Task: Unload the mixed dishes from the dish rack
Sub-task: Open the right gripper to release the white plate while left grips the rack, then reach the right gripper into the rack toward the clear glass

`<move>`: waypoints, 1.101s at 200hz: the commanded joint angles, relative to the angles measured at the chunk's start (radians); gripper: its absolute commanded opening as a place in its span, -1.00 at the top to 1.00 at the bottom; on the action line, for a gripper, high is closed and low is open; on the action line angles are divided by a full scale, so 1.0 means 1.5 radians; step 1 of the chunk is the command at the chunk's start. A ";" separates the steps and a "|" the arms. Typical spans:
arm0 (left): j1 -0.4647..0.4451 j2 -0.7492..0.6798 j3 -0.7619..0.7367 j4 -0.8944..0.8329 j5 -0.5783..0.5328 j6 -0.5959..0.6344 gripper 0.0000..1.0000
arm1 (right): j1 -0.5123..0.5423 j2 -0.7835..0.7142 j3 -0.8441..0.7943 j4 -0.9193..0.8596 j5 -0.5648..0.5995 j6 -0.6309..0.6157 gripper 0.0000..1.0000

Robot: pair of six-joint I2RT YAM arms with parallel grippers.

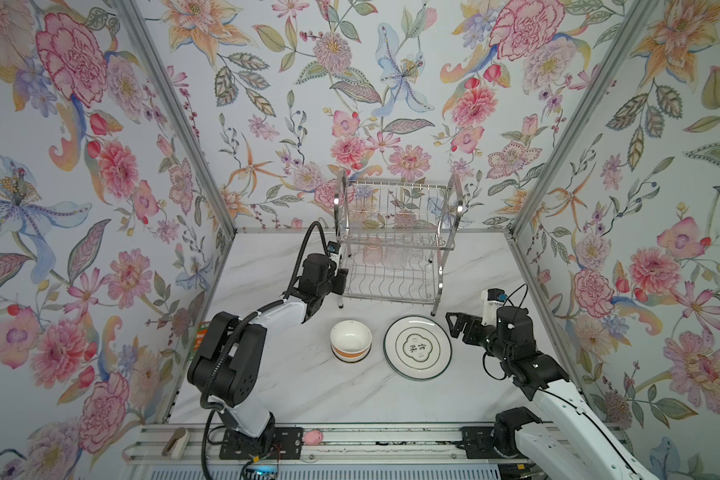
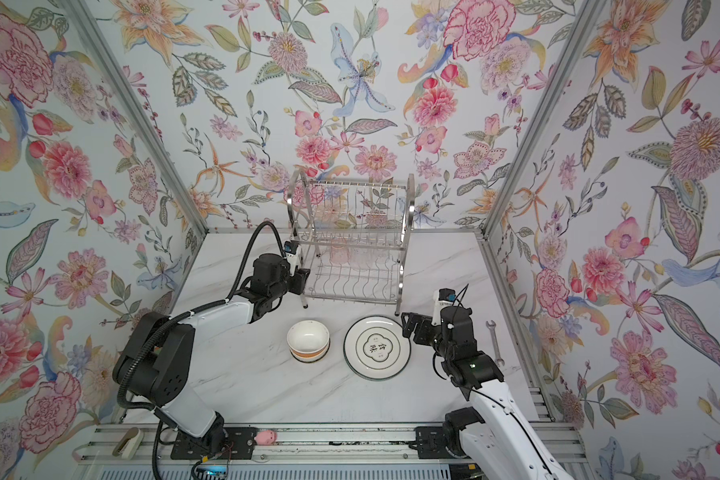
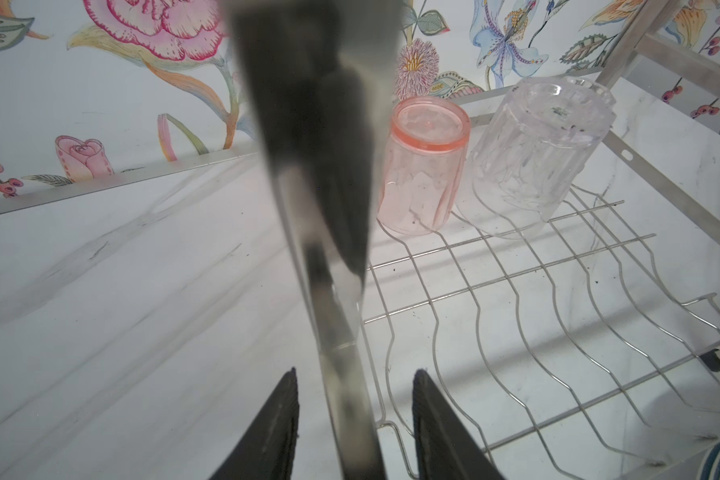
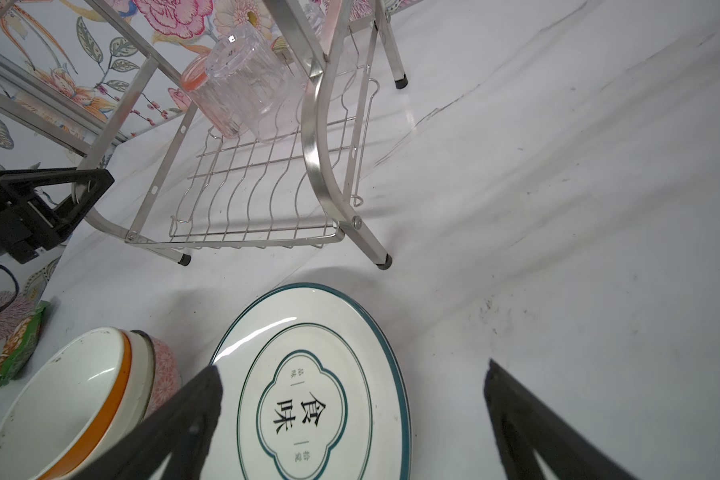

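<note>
Left wrist view looks along the lower shelf of the two-tier chrome wire dish rack (image 3: 333, 324), where two of the mixed dishes are left. A pink translucent plastic tumbler (image 3: 420, 174) and a clear ribbed plastic tumbler (image 3: 533, 153) stand upside down just beside each other at the shelf's back.

The rack's flat chrome side frame runs between the black fingers (image 3: 283, 415) of the left gripper (image 3: 356, 370). The fingers are apart, one on each side of the bar, with a gap showing on both sides. They are not clamped on it.

The rest of the dishes sit on the white marble-patterned tabletop (image 1: 287, 374) in front of the rack. A round white plate with a dark teal rim and black characters (image 1: 417, 347) lies flat near the rack's right front leg. Just to its left stands a stack of nested bowls (image 1: 351, 340): a cream bowl with an orange band on top and a pink-patterned bowl (image 4: 165, 365) under it.

The right gripper (image 4: 352, 365) hangs over the plate's right edge, its fingers spread wide with nothing between them.

A green-orange food packet (image 4: 17, 345) lies at the left wall, and a steel wrench (image 2: 494, 343) lies by the right wall.
</note>
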 commanded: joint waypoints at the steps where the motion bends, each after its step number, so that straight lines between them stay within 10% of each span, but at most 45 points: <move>1: -0.009 0.006 -0.015 0.021 -0.025 -0.031 0.18 | 0.006 -0.012 0.008 0.015 0.016 -0.023 -0.98; 151: -0.061 -0.013 -0.037 0.007 -0.185 -0.178 0.98 | 0.035 -0.043 -0.027 0.118 -0.013 -0.159 -0.98; 220: -0.103 -0.022 -0.030 -0.018 -0.263 -0.266 1.00 | 0.069 -0.006 -0.028 0.187 0.001 -0.213 -0.98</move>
